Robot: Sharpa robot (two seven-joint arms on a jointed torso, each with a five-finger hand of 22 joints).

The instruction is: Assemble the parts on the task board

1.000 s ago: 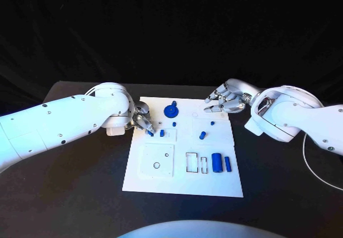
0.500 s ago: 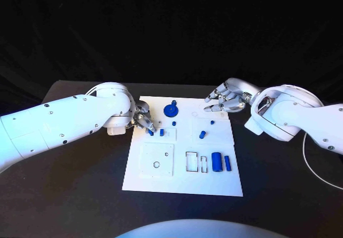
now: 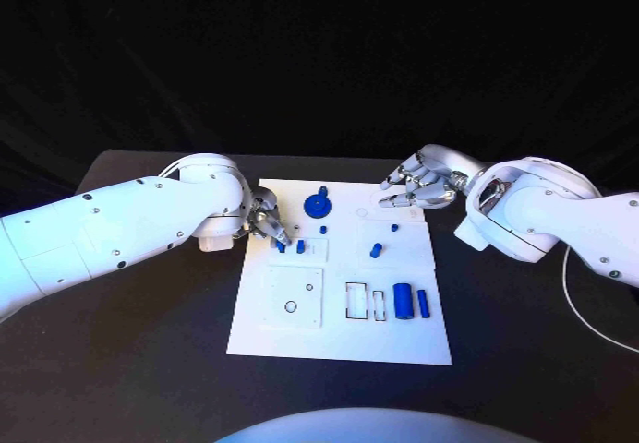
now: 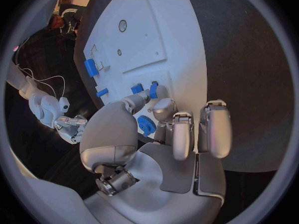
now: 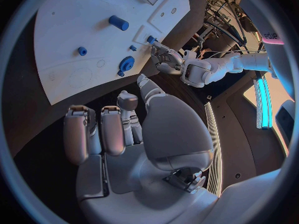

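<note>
The white task board (image 3: 340, 332) lies in the middle of the table. My left hand (image 3: 262, 224) is at the board's left edge with thumb and a finger apart just above a small blue peg (image 3: 280, 246) (image 4: 153, 89), low over the board. A second small peg (image 3: 301, 245) stands just beside it. Behind them sits a round blue knob (image 3: 319, 205) (image 4: 146, 125). My right hand (image 3: 421, 185) hovers over the board's far right corner, fingers loosely bent and apart, holding nothing (image 5: 124, 129).
More blue parts lie on the board: a small peg (image 3: 324, 230), another peg (image 3: 395, 226), an oblong piece (image 3: 377, 249) and two cylinders (image 3: 403, 302) beside narrow rectangular slots (image 3: 358, 302). A square inset with holes (image 3: 293, 297) is at the near left. Black tabletop (image 3: 147, 369) surrounds the board.
</note>
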